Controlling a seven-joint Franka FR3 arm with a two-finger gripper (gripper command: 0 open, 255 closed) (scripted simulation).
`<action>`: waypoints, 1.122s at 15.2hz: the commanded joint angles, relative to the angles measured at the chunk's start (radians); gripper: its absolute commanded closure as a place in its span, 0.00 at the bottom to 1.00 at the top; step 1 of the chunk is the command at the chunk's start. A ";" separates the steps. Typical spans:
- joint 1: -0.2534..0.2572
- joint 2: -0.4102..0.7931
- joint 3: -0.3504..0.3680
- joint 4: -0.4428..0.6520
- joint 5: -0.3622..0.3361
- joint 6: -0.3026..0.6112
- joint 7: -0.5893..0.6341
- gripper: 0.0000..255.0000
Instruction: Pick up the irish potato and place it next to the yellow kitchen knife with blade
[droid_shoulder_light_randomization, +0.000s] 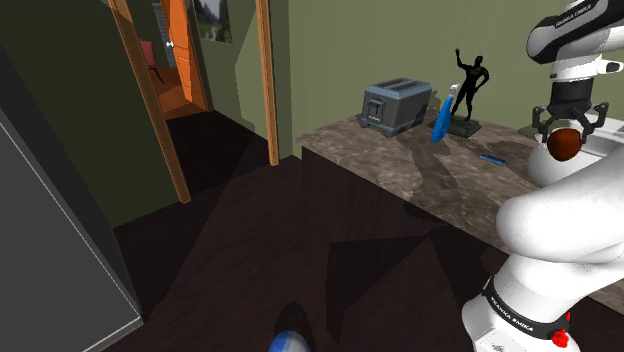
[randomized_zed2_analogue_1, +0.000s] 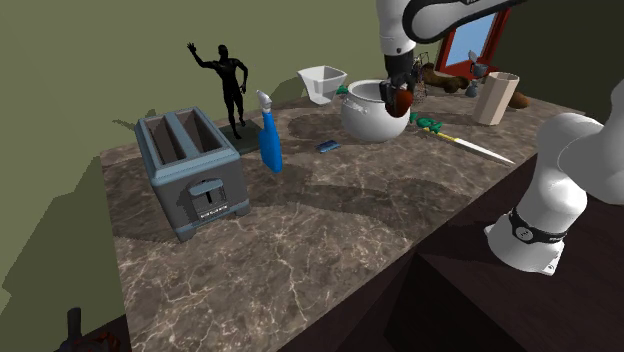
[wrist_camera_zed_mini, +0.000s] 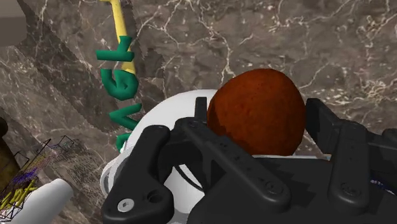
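**Potato held aloft**

Arm reaches out, claw pointing down and clamped on the potato above a white pot. Knife lies beside the pot. Bare tabletop spreads toward the toaster and the front edge.

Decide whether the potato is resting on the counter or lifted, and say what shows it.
Lifted: the reddish-brown potato is clasped in the black gripper, hanging over the white pot, clear of the counter.
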 joint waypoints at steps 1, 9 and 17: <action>-0.025 -0.047 -0.020 -0.038 -0.034 0.004 -0.029 1.00; -0.128 -0.159 -0.120 -0.114 -0.150 0.033 -0.170 1.00; -0.217 -0.205 -0.252 -0.118 -0.249 0.077 -0.338 1.00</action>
